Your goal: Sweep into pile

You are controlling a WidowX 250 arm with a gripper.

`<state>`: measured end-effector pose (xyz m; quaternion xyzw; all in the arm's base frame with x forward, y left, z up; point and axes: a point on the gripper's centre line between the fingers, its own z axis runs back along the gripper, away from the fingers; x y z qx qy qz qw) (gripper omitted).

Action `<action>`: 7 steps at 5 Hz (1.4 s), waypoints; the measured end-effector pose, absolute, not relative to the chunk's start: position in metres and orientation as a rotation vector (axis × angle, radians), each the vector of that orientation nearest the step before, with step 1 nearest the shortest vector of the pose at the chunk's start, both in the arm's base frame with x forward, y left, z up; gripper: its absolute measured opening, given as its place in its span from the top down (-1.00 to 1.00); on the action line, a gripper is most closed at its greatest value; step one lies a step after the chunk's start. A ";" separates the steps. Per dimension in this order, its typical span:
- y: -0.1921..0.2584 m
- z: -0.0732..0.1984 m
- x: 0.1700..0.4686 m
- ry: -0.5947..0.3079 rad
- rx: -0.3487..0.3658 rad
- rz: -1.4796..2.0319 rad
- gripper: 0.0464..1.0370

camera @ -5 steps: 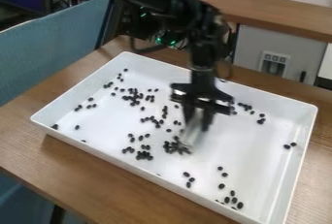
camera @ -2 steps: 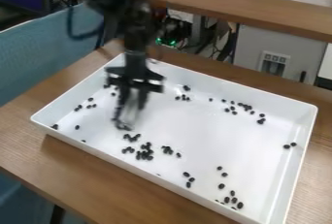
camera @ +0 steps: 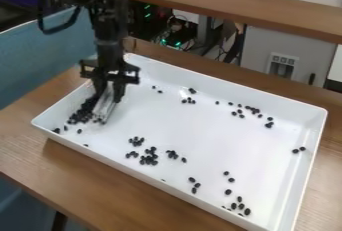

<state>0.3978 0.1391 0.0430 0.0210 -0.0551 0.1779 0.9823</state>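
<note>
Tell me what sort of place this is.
Probably a lab or workshop corner: a black robot arm hangs over a white tray of scattered dark beans on a wooden table, and behind it loose cables and small green lights show.

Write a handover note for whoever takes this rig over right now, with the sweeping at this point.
Gripper: over the view's left end of the white tray, closed on a pale tool that reaches down to the tray floor.
Pieces: small black ones. The densest bunch lies beside the tool, near the left wall.
Done: that bunch is packed fairly close.
Left: loose clusters at front centre, the front right corner and along the back, plus a pair by the right wall and a few strays. No single pile yet.
</note>
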 end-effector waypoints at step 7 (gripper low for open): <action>-0.142 0.051 0.357 -0.153 -0.227 0.052 0.33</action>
